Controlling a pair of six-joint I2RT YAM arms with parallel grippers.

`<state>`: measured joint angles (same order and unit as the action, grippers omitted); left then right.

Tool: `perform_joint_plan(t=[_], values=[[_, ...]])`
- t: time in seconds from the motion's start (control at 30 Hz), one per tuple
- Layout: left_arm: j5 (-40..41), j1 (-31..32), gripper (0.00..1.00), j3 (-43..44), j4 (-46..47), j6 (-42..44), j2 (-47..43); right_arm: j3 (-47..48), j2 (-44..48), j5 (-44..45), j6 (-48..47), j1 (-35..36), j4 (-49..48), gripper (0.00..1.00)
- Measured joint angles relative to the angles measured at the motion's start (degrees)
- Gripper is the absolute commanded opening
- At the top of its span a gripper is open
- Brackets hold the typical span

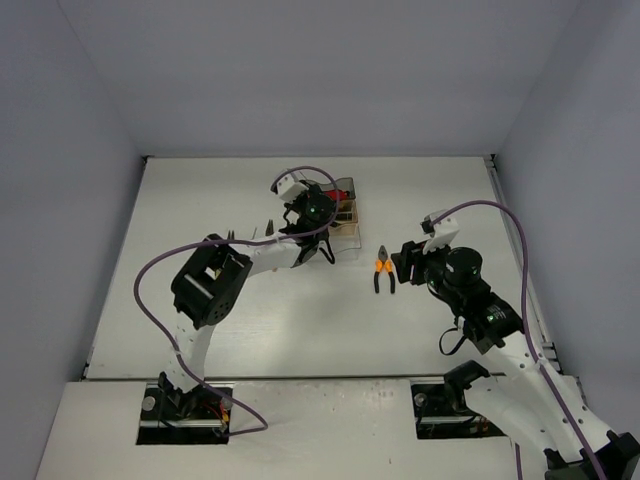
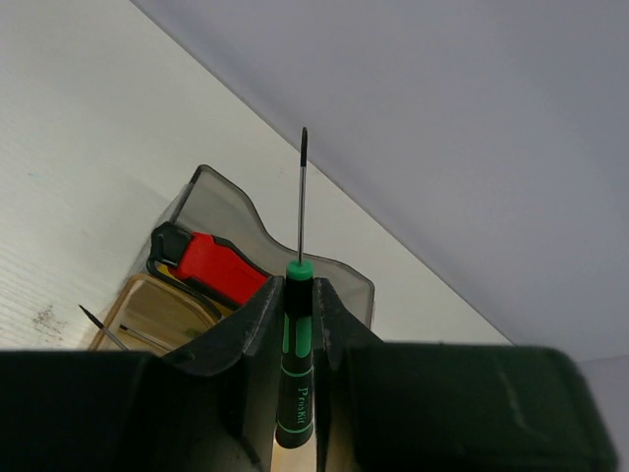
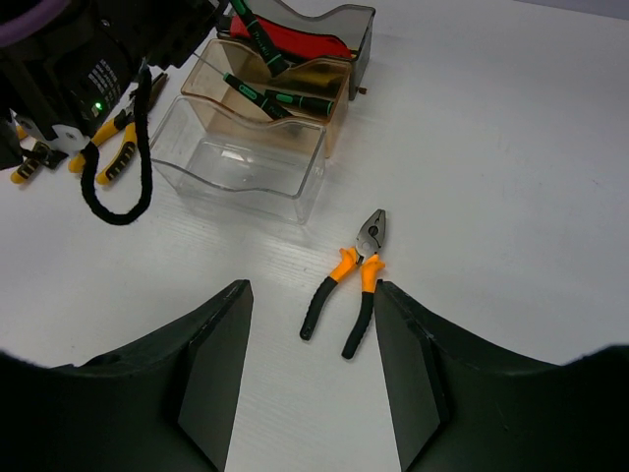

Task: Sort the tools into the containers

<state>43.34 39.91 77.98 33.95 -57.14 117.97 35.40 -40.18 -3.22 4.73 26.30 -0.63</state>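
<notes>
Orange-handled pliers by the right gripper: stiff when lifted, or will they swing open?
The pliers look like steel, so probably heavy for their size. Their handles lie splayed about a pivot, so one may swing if only the other is gripped. Lying flat, they are unlikely to roll.

You have the three bins (image 1: 343,212) in a row running away from you, toward the back of the table (image 1: 200,300), near its middle. In the far bin (image 3: 359,39) lies the cutter (image 2: 221,267). In the middle bin (image 3: 332,108) lie screwdrivers (image 3: 285,96), and the near bin (image 3: 246,172) stands in front of both. Your left gripper (image 2: 295,295) hangs over the far end of the row with a screwdriver (image 2: 297,344) between its fingers. One pair of pliers (image 3: 349,285) lies on the table right of the bins, just ahead of your right gripper (image 3: 310,295). More pliers (image 3: 108,147) lie left of the bins.
</notes>
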Motion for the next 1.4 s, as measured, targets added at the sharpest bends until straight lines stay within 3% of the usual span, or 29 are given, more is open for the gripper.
perform_joint_plan(t=[0.33,0.57,0.9,1.03,1.23,1.4], values=[[4.3,2.8,0.17,1.7,3.6,0.0,5.4,0.0,0.0,0.0,0.2,0.0,0.0,0.5],[5.7,3.6,0.34,2.0,4.4,-0.2,6.8,-0.1,-0.1,-0.1,0.2,0.0,0.0,0.51],[6.5,5.5,0.51,-0.8,6.1,-0.1,5.5,-0.2,-0.5,-0.6,0.2,0.0,0.0,0.51],[6.5,6.2,0.59,-4.2,6.0,0.8,2.9,-0.2,-0.5,-0.6,0.2,0.0,0.0,0.51],[6.7,6.2,0.6,-8.9,4.2,5.6,-5.9,-0.2,-0.5,-0.7,0.2,0.0,0.0,0.52],[4.5,5.2,0.6,-8.8,-8.7,11.6,-17.0,-0.2,-0.5,-1.0,0.3,0.0,0.0,0.52]])
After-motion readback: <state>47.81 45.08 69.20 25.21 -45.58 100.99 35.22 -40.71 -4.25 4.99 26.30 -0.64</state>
